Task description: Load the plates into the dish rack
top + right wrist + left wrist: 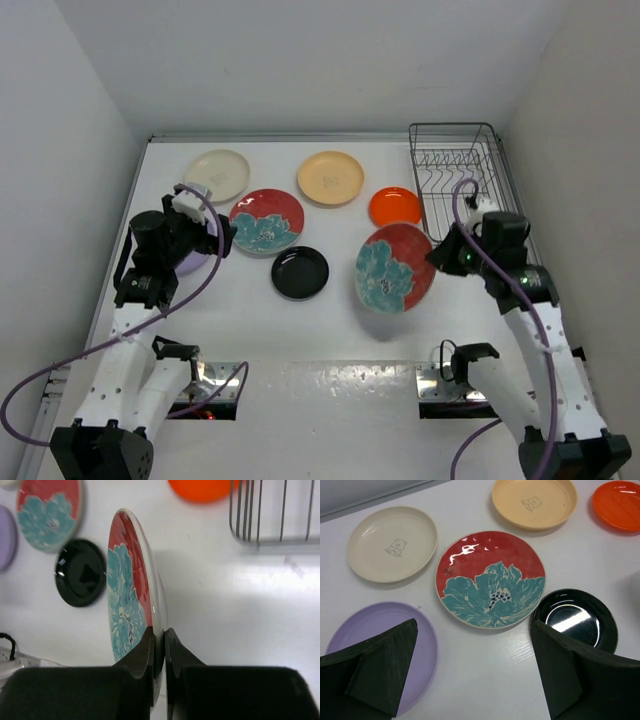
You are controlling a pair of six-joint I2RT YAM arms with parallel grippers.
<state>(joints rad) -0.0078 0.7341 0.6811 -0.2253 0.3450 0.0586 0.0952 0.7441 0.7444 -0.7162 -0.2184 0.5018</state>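
A white tabletop [250,330] is boxed in by plain white walls, with the dark wire dish rack [462,178] in its far right corner. Only the right wrist camera shows the grip edge-on: the right gripper [159,642] is clamped on the rim of a red plate with a teal flower [127,595], tilted up off the table, left of the rack and nearer. The left wrist camera alone shows bear prints on the cream plate [391,543] and pale orange plate [534,500]. The left gripper [472,630] gapes wide, holding nothing, above the lavender plate [380,635] — beside the second red flowered plate [490,578], small glossy black plate [576,620] and small bright orange plate [620,504], all flat.
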